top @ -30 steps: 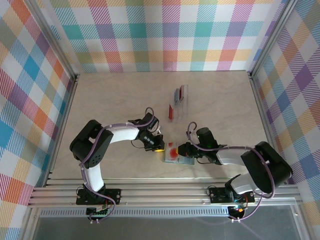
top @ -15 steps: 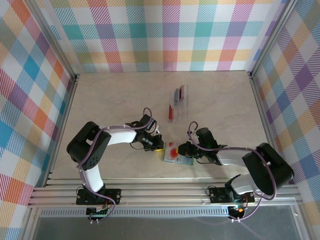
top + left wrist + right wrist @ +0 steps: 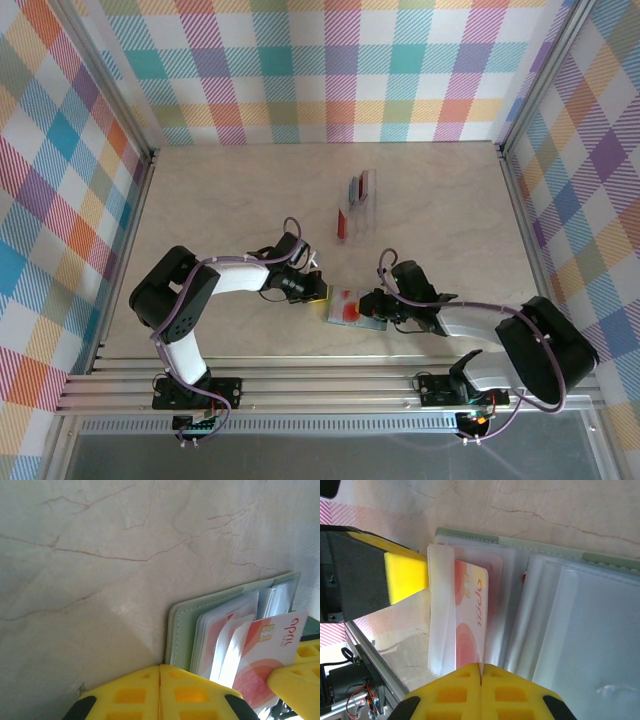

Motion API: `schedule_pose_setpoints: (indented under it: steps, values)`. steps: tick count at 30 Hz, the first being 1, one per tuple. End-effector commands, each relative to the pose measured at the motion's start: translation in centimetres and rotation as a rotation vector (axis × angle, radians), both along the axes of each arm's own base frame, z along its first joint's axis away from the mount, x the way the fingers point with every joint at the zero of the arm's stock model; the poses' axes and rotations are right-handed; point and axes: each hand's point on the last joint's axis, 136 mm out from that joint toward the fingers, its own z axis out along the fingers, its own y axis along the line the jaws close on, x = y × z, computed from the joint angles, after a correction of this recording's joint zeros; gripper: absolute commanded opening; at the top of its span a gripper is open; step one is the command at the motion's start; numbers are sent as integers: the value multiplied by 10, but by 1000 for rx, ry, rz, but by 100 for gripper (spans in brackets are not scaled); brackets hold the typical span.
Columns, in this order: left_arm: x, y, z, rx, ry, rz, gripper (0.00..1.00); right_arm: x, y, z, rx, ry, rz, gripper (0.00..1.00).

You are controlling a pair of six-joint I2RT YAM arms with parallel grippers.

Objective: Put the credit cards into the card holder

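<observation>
Since a second ago: left wrist drawn a little nearer the front edge, right elbow swung outward and nearer too. Card holder [image 3: 358, 320] about where it was.

Found lying open on the tabletop [image 3: 230, 200], close to the front edge, between the two arms — sage-green cover down, clear pockets up. Partly under one clear pocket flap: pale card [image 3: 470, 610] with the orange-red round mark, one end still out.

Clamped on that outer end by the right end effector [image 3: 481, 672]. Yellow fingers pressed together, with the card edge running straight into the seam.

On the holder's opposite side, left end effector [image 3: 160, 672] closed, fingers flush together right at the green corner. Cannot tell whether pinching the cover or a pocket flap.

Farther back, well apart from the holder: clear rack [image 3: 355, 208] — a red card [image 3: 343, 224] upright at its near end, and a blue card [image 3: 352, 189] beside another red one at the far end.
</observation>
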Motion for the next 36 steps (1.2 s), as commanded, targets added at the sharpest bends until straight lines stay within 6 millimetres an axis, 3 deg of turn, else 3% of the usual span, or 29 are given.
schedule_pose_setpoints:
  steps: [1, 22, 36]
  values:
    - [3, 32, -25, 136, 4, 82, 9, -8, -4, -18, -47, 54, -8, 0]
    - [-14, 30, -37, 141, 30, 76, 9, 3, 19, -28, -89, 36, -15, 0]
    - [-17, 32, -39, 139, 32, 85, 9, 0, 4, -15, -136, 8, -116, 0]
